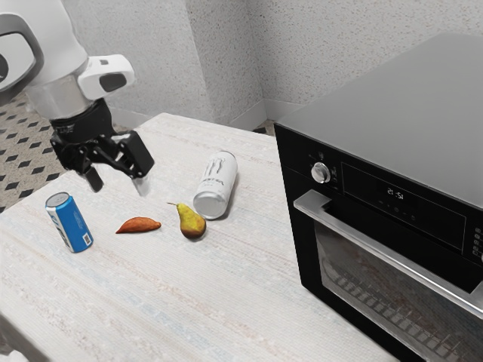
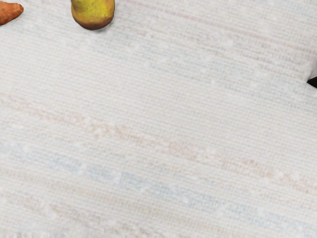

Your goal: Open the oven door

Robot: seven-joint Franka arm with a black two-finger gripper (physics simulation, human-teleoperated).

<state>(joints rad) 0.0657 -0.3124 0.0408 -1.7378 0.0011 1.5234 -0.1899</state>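
- While the jaws stand wide apart, nothing is between them; they hang over the tabletop (image 1: 166, 302), pointing down.
- Pear (image 1: 192, 222) and white can (image 1: 216, 185): on the tabletop, between jaws and oven (image 1: 392, 121), toward the exterior view's right.
- Handle (image 1: 392, 256): beyond both, well apart from the jaws, same side. Nearest end is just below the knob (image 1: 321, 173).
- Long axis: level, along the oven front, its other end running off toward the exterior view's lower right.
- Oven door (image 1: 370, 289): under the handle, looks shut. Likely next: carry the jaws down to the blue can at the exterior view's left, then close them on it.
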